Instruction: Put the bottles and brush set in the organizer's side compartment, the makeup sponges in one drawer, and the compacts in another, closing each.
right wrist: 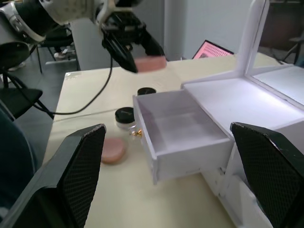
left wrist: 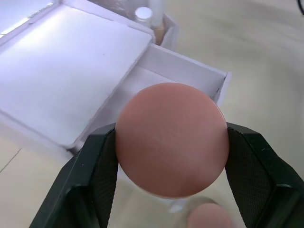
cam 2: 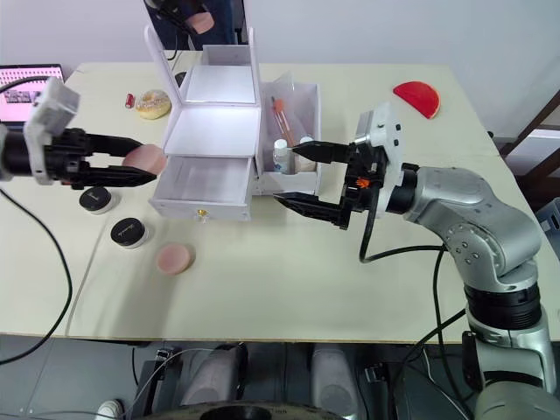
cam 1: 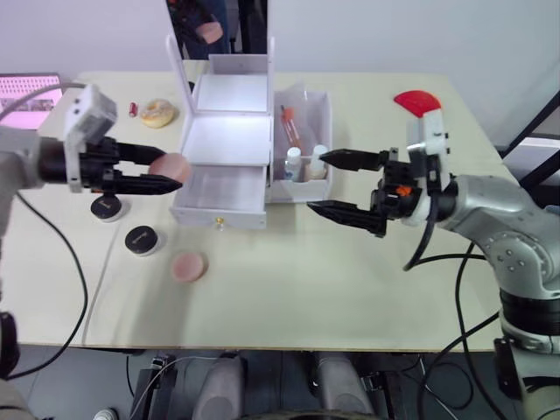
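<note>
My left gripper (cam 1: 175, 171) is shut on a pale pink makeup sponge (cam 1: 171, 165), held in the air just left of the organizer (cam 1: 227, 131). Its fingers (left wrist: 95, 166) clamp the disc (left wrist: 172, 140) by its edges. The organizer's lower drawer (cam 1: 223, 194) is pulled open and looks empty. A second sponge (cam 1: 188, 267) lies on the table in front. Two black-lidded compacts (cam 1: 107, 207) (cam 1: 142, 239) sit left of it. The side compartment (cam 1: 325, 114) holds two bottles (cam 1: 293, 162) (cam 1: 318, 162) and the brush set (cam 1: 290, 127). My right gripper (cam 1: 315, 182) hangs open beside that compartment, holding nothing.
A yellowish round puff (cam 1: 158, 112) and a small red item (cam 1: 133, 109) lie at the back left. A red half-circle piece (cam 1: 416, 101) sits at the back right. A screen (cam 1: 31, 92) stands at the far left edge. The organizer's mirror (cam 1: 219, 26) stands upright.
</note>
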Robot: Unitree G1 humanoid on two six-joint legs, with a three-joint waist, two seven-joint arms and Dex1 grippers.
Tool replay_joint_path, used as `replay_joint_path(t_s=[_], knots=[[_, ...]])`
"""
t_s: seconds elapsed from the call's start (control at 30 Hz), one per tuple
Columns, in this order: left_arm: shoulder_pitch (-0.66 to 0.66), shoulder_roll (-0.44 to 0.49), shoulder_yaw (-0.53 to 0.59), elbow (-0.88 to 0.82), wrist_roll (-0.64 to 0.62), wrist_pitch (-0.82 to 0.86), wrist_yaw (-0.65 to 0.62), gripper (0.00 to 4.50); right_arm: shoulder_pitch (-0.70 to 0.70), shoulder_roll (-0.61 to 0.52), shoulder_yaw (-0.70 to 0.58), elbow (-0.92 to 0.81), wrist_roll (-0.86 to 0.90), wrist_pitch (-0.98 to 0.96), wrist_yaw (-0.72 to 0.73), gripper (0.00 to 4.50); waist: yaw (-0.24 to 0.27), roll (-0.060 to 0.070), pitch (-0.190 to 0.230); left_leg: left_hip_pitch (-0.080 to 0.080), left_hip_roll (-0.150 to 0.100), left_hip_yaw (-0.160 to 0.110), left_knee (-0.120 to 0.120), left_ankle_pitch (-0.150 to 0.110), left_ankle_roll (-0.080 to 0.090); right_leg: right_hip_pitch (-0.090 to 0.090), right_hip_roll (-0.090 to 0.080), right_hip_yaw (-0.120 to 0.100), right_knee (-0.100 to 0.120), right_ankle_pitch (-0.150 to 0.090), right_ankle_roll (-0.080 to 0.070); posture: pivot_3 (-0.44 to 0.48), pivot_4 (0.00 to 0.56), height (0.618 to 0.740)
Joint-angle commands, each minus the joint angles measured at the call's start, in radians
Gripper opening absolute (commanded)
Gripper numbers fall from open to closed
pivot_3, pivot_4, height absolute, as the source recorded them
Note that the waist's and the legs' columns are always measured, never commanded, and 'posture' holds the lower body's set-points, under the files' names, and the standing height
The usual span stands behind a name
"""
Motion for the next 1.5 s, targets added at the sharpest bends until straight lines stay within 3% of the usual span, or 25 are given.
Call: replay_joint_path(t_s=[0.03,0.33,1.1,1.23,1.5], knots=[[-0.058,-0.019,-0.032,0.079,0.061,-0.055,-0.055,2.66,0.013,0.009,-0.022,-0.067,0.013,-0.001,-0.04,4.5,-0.002,0.0,0.0,0.0,0.0,0.0,0.0,0.0,0.0,0.0,0.0,0.0,0.0,0.0,0.0,0.0,0.15,0.739],[-0.071,-0.083,-0.048,0.13,0.115,-0.079,-0.088,2.66,0.055,0.021,-0.044,-0.124,0.044,0.021,-0.122,4.5,-0.006,0.0,0.0,0.001,0.0,-0.001,0.001,0.0,0.0,0.0,0.0,0.0,0.002,0.0,0.001,0.0,0.15,0.739],[-0.013,-0.108,-0.033,0.099,0.146,-0.088,-0.049,2.66,0.068,0.019,-0.047,-0.136,0.071,0.018,-0.166,4.5,-0.005,0.0,0.0,0.002,0.0,-0.001,0.002,0.0,0.0,0.001,0.0,0.0,0.004,0.001,0.002,0.0,0.15,0.739],[-0.016,-0.109,-0.031,0.096,0.147,-0.082,-0.041,4.47,0.066,0.021,-0.045,-0.135,0.071,0.018,-0.168,4.5,-0.005,0.0,0.0,0.002,0.0,-0.001,0.002,0.0,0.0,0.001,0.0,0.0,0.005,0.001,0.002,0.0,0.15,0.739],[-0.028,-0.108,-0.026,0.096,0.141,-0.068,-0.037,4.47,0.062,0.019,-0.046,-0.131,0.072,0.019,-0.167,4.5,-0.005,0.0,0.0,0.003,0.0,-0.001,0.002,0.0,0.0,0.001,0.0,0.0,0.005,0.001,0.002,0.0,0.15,0.739]])
